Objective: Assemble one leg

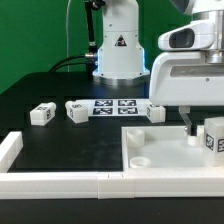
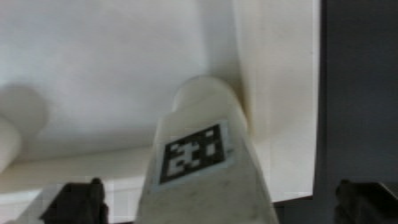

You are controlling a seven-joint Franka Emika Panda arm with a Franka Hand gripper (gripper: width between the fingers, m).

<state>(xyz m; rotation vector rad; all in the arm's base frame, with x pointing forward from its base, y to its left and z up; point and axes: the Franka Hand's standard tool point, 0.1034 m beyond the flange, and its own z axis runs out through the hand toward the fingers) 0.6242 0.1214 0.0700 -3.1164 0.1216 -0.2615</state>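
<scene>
From my remote seat, the exterior view shows the gripper (image 1: 203, 128) down at about 3 o'clock in the frame, over the large white tray-like piece (image 1: 160, 150) with its raised rim. A leg (image 1: 214, 137), white with a marker tag on its face, sits at the gripper's tips, just above or on the tray's surface; I cannot tell whether it touches the tray.

In the wrist view that leg (image 2: 208, 155) rises tall between the two dark fingertips (image 2: 77, 200), which sit wide on either side with clear space between each and the leg. So I read the jaws as standing apart, not clamped on the leg. The leg's black-and-white tag faces the camera, and the white tray surface (image 2: 107, 60) fills the background behind it.

On the black table (image 1: 60, 150), two more legs lie at roughly 9 o'clock: one (image 1: 42, 114) further to the exterior view's left, another (image 1: 76, 110) just beside the end of the marker board (image 1: 112, 106). A fourth leg (image 1: 155, 111) rests at the board's other end, near the tray's far rim. A white rail (image 1: 9, 150) borders the table at 8 o'clock.
</scene>
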